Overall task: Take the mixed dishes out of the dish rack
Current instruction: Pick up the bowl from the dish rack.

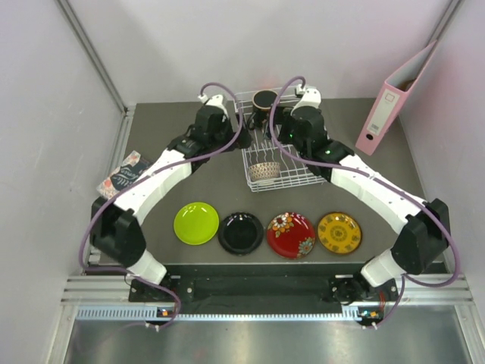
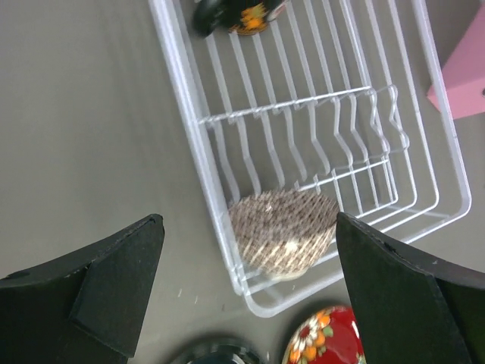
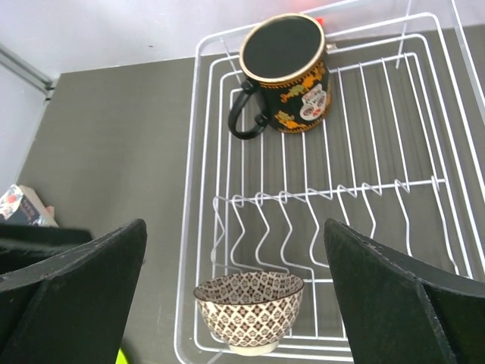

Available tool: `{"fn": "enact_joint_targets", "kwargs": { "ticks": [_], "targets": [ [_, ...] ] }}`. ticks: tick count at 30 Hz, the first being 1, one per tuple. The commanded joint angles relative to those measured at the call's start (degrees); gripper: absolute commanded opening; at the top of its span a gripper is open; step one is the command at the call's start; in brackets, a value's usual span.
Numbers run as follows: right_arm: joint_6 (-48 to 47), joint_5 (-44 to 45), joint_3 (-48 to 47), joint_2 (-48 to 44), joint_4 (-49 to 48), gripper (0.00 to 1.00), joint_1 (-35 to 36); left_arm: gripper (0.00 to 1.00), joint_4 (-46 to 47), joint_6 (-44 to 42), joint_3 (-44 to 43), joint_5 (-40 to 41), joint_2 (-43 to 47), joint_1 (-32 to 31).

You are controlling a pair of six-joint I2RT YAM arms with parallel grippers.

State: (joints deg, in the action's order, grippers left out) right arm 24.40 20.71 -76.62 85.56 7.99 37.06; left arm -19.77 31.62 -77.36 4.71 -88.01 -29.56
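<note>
lime plate [image 1: 196,223], black plate [image 1: 241,233], red plate [image 1: 290,234] and yellow plate [image 1: 339,232] lie on the table [image 1: 151,144] — done. bowl [image 3: 250,299] and mug [image 3: 286,72] wait in the dish rack [image 3: 379,129]. my left claw [image 2: 248,220] and right claw [image 3: 235,224] hover above it, spread apart, empty.

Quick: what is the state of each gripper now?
Left gripper: open, holding nothing.
Right gripper: open, holding nothing.

Left gripper [image 2: 248,220] jaws wide apart. Beige bowl [image 2: 282,231] btwn fingers, just ahead, in near corner of dish rack [image 2: 288,105]. Mug [image 2: 235,14] blurred at far end. Red floral plate [image 2: 322,341] nr right-hand finger.
</note>
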Motion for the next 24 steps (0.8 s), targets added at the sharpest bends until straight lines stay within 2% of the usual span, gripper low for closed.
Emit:
{"fn": "enact_joint_targets", "kwargs": {
  "ticks": [1, 4, 8, 13, 17, 21, 24],
  "targets": [
    [1.61, -0.32, 0.5, -0.56, -1.92, 1.0, -1.73, 0.98, 1.76, -6.3, -7.53, -7.69, -7.16, 0.03],
    [1.35, -6.62, 3.66, -1.62, -1.66, 1.0, -2.6, 0.98, 0.95, -4.29, -6.85, -5.25, -6.05, 0.03],
    [-1.88, -17.34, 7.35, -1.98, -2.89, 0.93, -2.43, 0.98, 7.72, -0.07, 4.57, 1.33, 0.37, 0.29],
    [-9.1, -18.07, 9.9, -0.57, 0.1, 0.87, -2.17, 0.99, 4.05, 6.16, 10.81, 4.52, 7.65, 0.91],
    [-13.49, -17.9, 13.59, -2.06, -3.14, 0.87, -2.17, 0.99, 3.33, 7.23, 14.86, 5.13, 13.55, 1.17],
    [-14.74, -18.6, 13.52, -1.36, -2.63, 0.86, -2.17, 0.98, 4.82, 4.52, 16.8, 3.65, 16.55, 1.17],
    [-11.49, -16.5, 16.32, -5.81, -5.86, 0.87, -2.17, 0.97, 9.04, -2.32, 16.2, -4.16, 14.72, 1.09]
  ]
}}
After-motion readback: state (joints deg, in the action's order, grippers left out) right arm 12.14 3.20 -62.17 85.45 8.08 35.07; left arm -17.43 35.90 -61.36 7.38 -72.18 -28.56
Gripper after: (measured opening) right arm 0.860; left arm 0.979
